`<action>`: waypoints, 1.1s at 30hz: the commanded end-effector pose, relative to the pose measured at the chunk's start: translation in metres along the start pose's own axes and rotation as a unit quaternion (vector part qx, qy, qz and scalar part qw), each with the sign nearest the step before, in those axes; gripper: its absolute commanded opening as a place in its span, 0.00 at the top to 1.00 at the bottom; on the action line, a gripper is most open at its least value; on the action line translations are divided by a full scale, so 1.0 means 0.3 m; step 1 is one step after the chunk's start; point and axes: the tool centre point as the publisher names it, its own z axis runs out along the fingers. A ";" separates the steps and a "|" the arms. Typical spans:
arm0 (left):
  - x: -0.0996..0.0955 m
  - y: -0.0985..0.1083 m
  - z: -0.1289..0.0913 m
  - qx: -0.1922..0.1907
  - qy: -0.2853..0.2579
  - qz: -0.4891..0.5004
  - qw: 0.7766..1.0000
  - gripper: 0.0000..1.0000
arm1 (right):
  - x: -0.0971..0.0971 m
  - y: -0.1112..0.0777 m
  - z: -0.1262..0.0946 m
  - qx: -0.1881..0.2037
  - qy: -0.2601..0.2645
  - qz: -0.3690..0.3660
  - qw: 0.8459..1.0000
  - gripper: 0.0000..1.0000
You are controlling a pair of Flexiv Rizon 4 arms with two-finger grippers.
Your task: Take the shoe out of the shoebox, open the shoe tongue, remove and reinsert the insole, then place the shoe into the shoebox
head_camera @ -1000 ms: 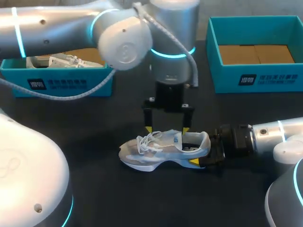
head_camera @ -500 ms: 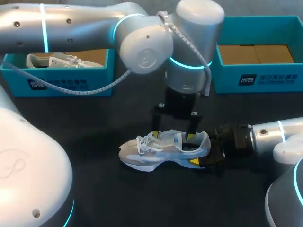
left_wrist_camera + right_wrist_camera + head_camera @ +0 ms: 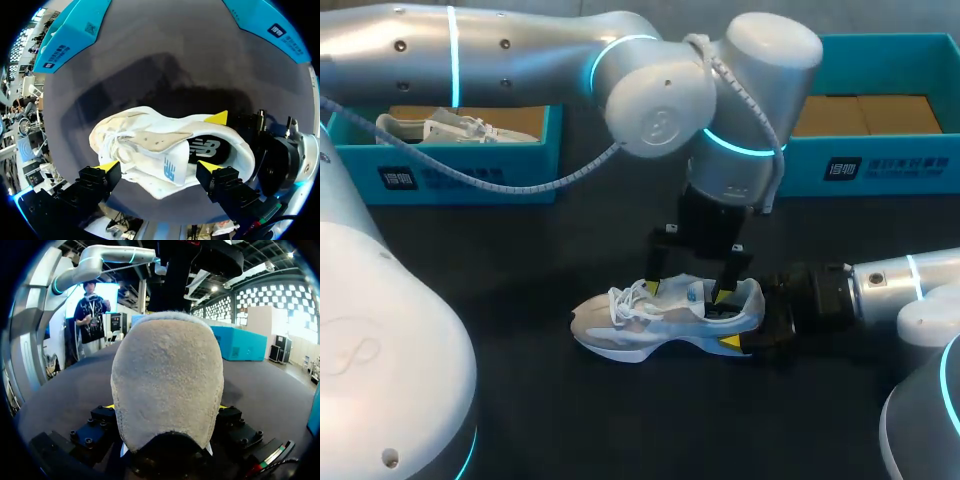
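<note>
I have the white-and-grey mesh sneaker lying on its sole at the lower middle of the head view on the black table. My right gripper comes in from the right edge and is clamped on the sneaker's heel. My left gripper hangs over the tongue with its fingers spread apart, and teal cardboard shoeboxes sit at upper left and upper right.
</note>
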 end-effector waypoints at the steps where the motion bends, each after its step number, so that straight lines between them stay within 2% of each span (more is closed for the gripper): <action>1: 0.022 0.006 0.009 0.003 -0.018 -0.001 1.000 0.00 | 0.005 0.002 0.004 0.002 -0.001 0.000 1.000 1.00; 18: -0.043 0.006 0.025 0.001 -0.033 -0.021 0.999 0.00 | 0.005 0.002 0.004 0.002 -0.001 0.000 1.000 1.00; 25: -0.077 0.020 0.019 0.004 -0.032 -0.023 0.999 0.04 | 0.005 0.002 0.004 0.002 -0.001 0.000 1.000 1.00; 27: -0.086 0.022 0.016 0.005 -0.031 -0.025 0.999 0.06 | 0.005 0.002 0.004 0.002 -0.001 0.000 1.000 1.00; 33: -0.118 0.025 0.006 0.006 -0.019 -0.029 0.999 0.27 | 0.005 0.002 0.004 0.002 -0.001 0.000 1.000 1.00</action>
